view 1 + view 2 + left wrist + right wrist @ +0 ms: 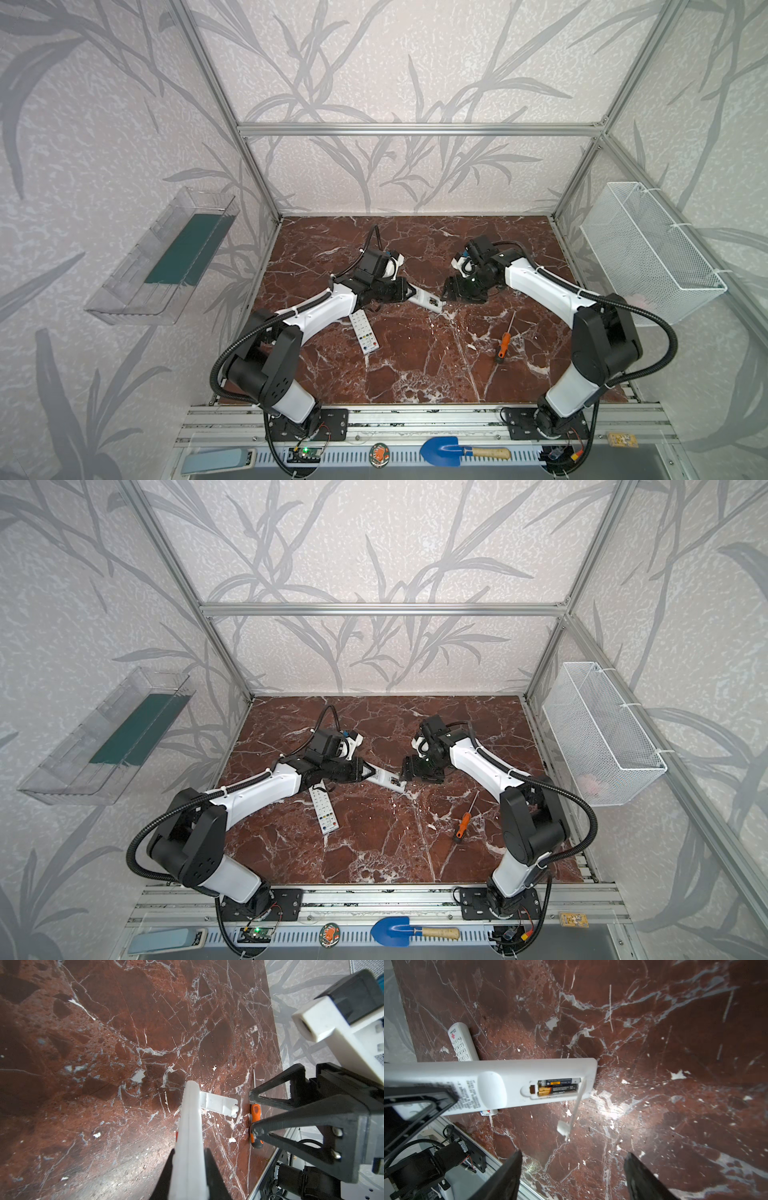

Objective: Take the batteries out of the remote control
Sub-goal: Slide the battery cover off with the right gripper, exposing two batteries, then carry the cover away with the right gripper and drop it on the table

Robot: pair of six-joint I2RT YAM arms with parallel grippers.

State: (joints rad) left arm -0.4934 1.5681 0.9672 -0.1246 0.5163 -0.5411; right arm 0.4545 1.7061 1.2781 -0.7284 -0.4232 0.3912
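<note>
Two batteries (557, 1089) are sitting side by side in the open compartment near one end of the remote control (517, 1072), and that remote is being held over the middle of the table (415, 374), its back facing up. The left gripper (189, 1154) is clamping the remote's other end, fingers pressed tight against its front and back. The right gripper (573, 1157) is facing the battery end from just beside it, jaws spread wide with nothing between them. The small white cover (574, 1111) is off the compartment and showing just below the remote's end; it is blurred, so I cannot tell whether it is touching the table. A second remote (365, 336) is lying buttons up toward the table's left edge, partly under the left arm. An orange-handled screwdriver (504, 345) is lying toward the right edge, well apart from both grippers, its tip pointing to the far edge.
</note>
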